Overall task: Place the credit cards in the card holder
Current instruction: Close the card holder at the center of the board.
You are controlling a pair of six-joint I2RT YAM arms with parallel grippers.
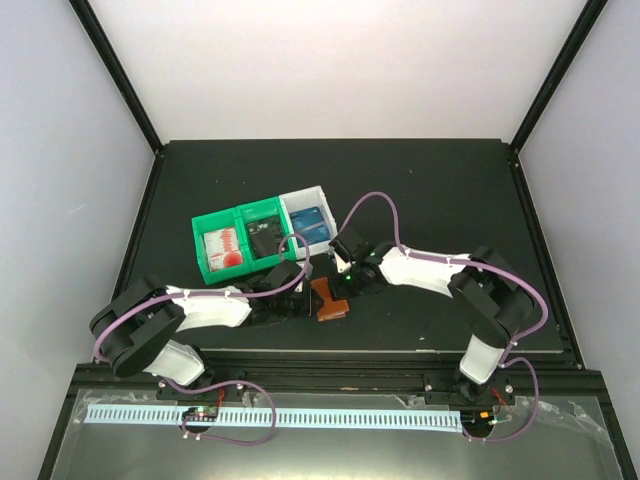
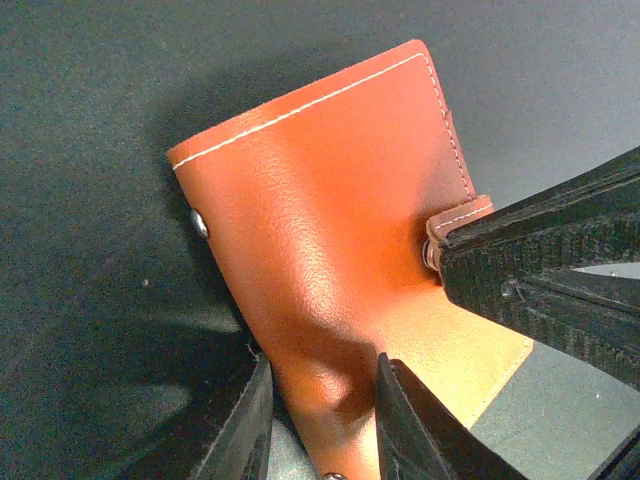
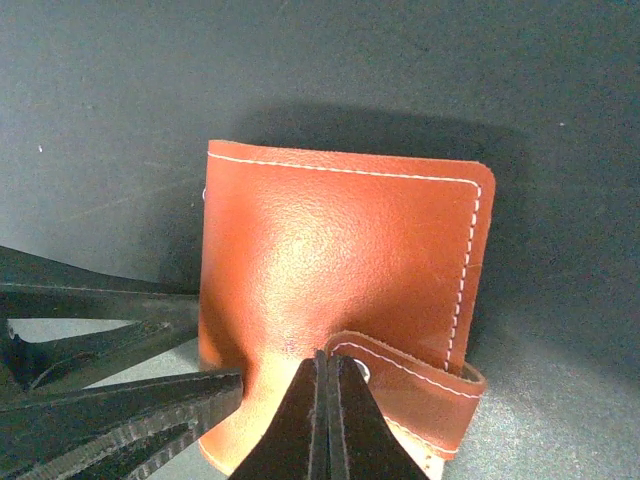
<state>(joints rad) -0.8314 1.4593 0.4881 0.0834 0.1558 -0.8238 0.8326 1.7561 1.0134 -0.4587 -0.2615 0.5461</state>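
Dark table [image 1: 430, 200] inside white walls, with the folded card holder [image 1: 328, 300] near its centre. The left hand [image 2: 322, 400] clamps the holder's lower edge from 9 o'clock. The right hand [image 3: 328, 400], clenched, seems to nip the snap tab [image 3: 420, 385] from 1 o'clock. A hard tug could twist the holder out of the left grip, or the thin tab could slip free. The credit cards [image 1: 312, 222] sit in bins [image 1: 200, 222] at 11 o'clock

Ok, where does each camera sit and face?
Top external: overhead from behind, facing down at the table; left arm, right arm show.
Left wrist: on the left arm, facing the card holder; left gripper astride it.
Right wrist: on the right arm, facing the card holder; right gripper at its tab.
Shared: both wrist views show the card holder.
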